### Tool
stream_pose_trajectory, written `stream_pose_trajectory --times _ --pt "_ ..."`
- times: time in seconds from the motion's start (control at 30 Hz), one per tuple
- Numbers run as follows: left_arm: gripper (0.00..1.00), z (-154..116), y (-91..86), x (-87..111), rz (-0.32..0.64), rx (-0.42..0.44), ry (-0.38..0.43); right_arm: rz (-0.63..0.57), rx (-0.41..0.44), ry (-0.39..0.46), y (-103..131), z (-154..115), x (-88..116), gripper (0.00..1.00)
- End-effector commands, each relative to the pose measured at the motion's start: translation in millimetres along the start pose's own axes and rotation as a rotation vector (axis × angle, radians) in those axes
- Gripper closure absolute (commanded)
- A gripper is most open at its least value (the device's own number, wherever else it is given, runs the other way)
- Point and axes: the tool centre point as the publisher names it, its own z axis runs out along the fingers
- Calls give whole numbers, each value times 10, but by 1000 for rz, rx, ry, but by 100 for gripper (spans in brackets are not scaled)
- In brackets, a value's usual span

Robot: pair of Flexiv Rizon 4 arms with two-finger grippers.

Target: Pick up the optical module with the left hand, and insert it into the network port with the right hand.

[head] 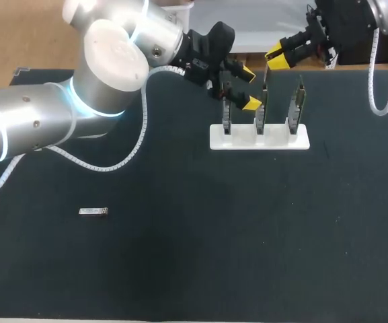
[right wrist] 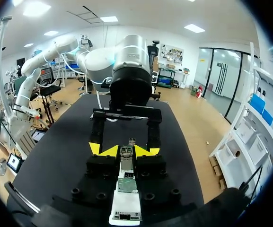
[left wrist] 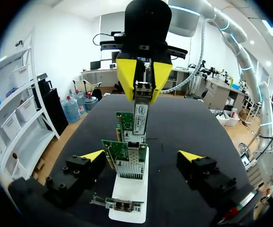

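Observation:
My right gripper (head: 276,56) is shut on a slim silver optical module (head: 265,79), which hangs upright just above the middle network card (head: 261,116). In the left wrist view the right gripper (left wrist: 143,87) holds that module (left wrist: 140,116) right above the card's port (left wrist: 127,158). The right wrist view shows my right gripper (right wrist: 126,152) closed on the module (right wrist: 126,163) over the card (right wrist: 126,184). Beside the left card my left gripper (head: 247,87) stands open and empty. Its fingers are spread above the white stand (left wrist: 129,189).
Three network cards stand upright in the white stand (head: 259,138) at the back middle of the black table. A second small silver module (head: 93,211) lies flat at the front left. White cable loops trail from both arms onto the table.

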Motion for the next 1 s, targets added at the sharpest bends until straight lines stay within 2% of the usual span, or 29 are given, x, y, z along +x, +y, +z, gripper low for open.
stream_pose_trajectory --times 0.03,1.0 --pt "0 2 5 -4 0 0 3 2 9 10 27 28 25 100" --pt "0 2 5 -4 0 0 3 0 10 44 -53 131 102 100"
